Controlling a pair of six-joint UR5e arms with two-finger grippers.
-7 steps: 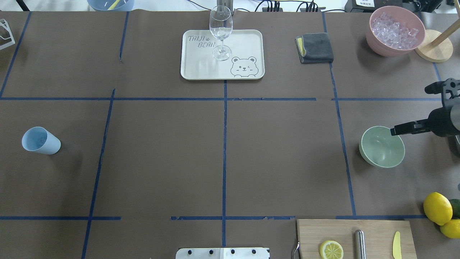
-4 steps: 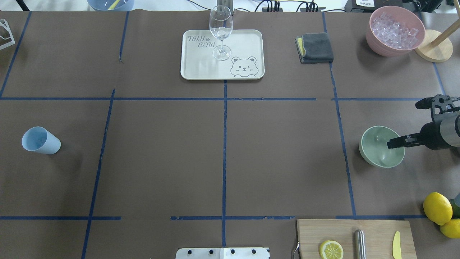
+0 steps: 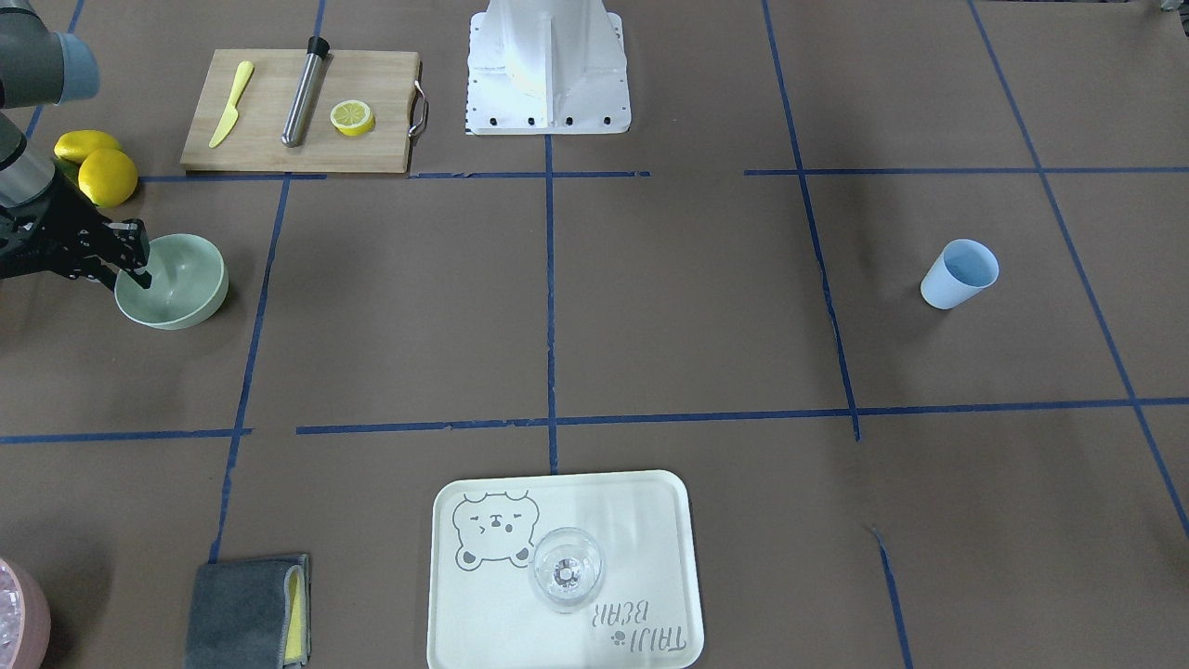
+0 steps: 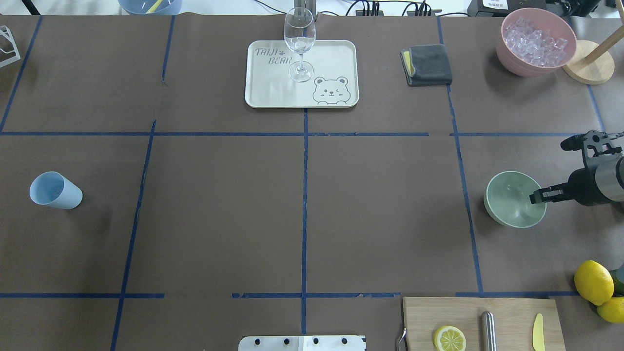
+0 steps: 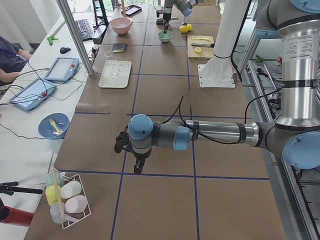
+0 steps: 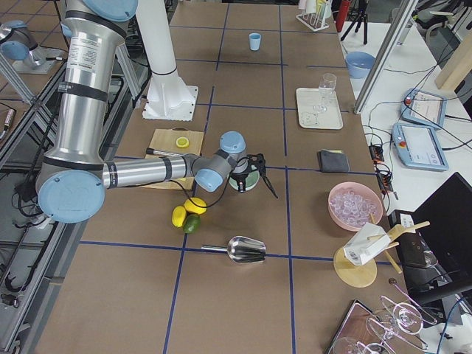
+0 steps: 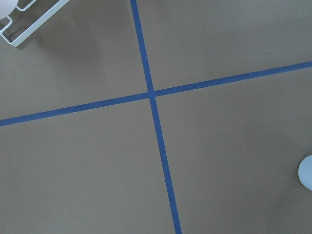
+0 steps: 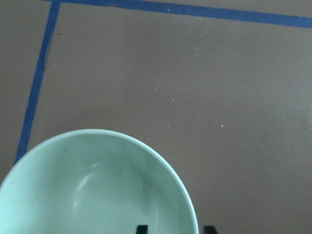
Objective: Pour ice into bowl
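The pale mint-green bowl stands empty at the table's right side; it also shows in the front view and the right wrist view. My right gripper is low at the bowl's right rim, closing, with one fingertip inside the bowl and the other outside the rim. The ice lies heaped in a pink bowl at the far right corner. My left gripper hangs over bare table at the left end; I cannot tell whether it is open or shut.
A light blue cup stands at the left. A tray with a wine glass and a grey cloth are at the back. Lemons, a cutting board and a metal scoop lie near the right arm.
My right gripper has swung from the bowl's far-right edge down to its right rim and lowered onto it. The bowl has shifted slightly to the left.
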